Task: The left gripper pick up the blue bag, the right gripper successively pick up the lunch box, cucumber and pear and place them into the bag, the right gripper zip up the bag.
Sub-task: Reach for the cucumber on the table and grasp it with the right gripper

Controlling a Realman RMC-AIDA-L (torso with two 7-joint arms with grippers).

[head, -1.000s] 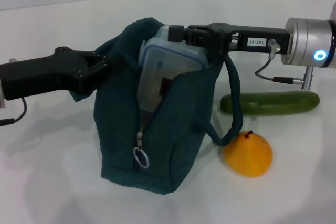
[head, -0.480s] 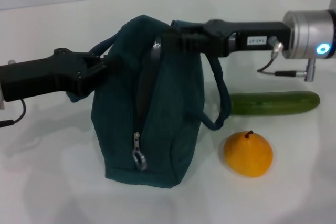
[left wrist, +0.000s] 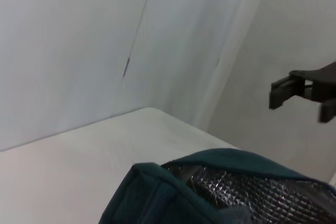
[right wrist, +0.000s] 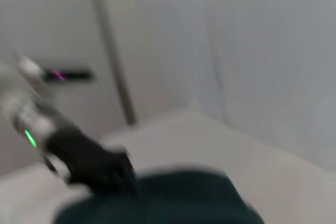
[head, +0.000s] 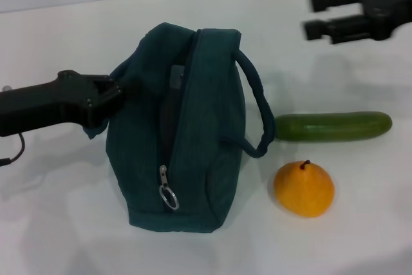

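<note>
On the white table [head: 58, 223] the bag [head: 193, 133] stands upright, zip partly open, left gripper [head: 106, 98] clamped on its edge. Right gripper [head: 318, 14] hangs empty, fingers apart (well above). Cucumber [head: 331, 126] and pear [head: 304, 189] lie beside the bag.

Setting: robot test or laboratory bench, not a lived-in room. Evidence is listed as follows. A plain white tabletop [head: 58, 223] is seen, backed by pale panelled walls [left wrist: 79, 51] joined by thin dark seams (no decoration, shelving or windows are shown). Two black robot arms are observed reaching over the surface, one from each side. Household props are laid out sparsely: a dark teal bag [head: 187, 133], a cucumber [head: 331, 126] and an orange-coloured pear [head: 304, 189], arranged as staged items for handling.
</note>
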